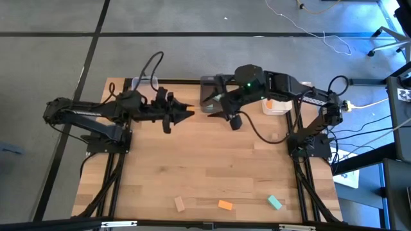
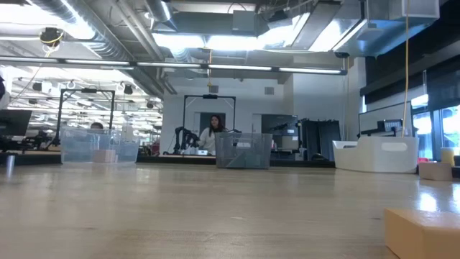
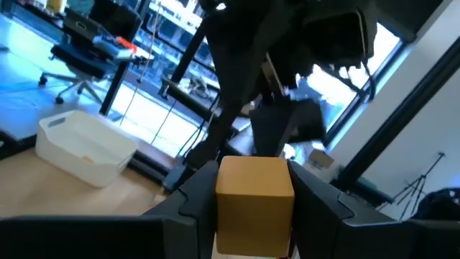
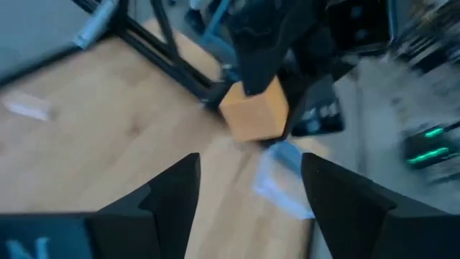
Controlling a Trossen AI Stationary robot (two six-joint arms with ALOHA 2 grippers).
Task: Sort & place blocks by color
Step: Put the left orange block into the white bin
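My left gripper (image 1: 190,113) reaches over the far middle of the table and is shut on a small orange block (image 3: 255,188). The right wrist view shows that block (image 4: 255,109) too. My right gripper (image 1: 225,115) hangs just to its right, facing it, with its fingers partly open (image 4: 248,194) and nothing between them. Three more blocks lie flat along the near edge: a tan one (image 1: 180,204), an orange one (image 1: 225,205) and a teal one (image 1: 275,203). One block (image 2: 424,232) sits close to the low camera. My left gripper pinches the orange block between its two fingers (image 3: 198,198), one on each of two opposite side faces (image 3: 224,194). The fingers lie about level and point toward the table's right. The block's front end sticks out past the fingertips, and it is lifted clear of the table.
Three bins stand along the far edge: a clear one (image 1: 146,83), a grey one (image 1: 212,93) and a white one (image 1: 276,106) with something orange inside. The wide wooden middle of the table (image 1: 205,160) is bare. A person (image 2: 213,133) sits far behind in the room.
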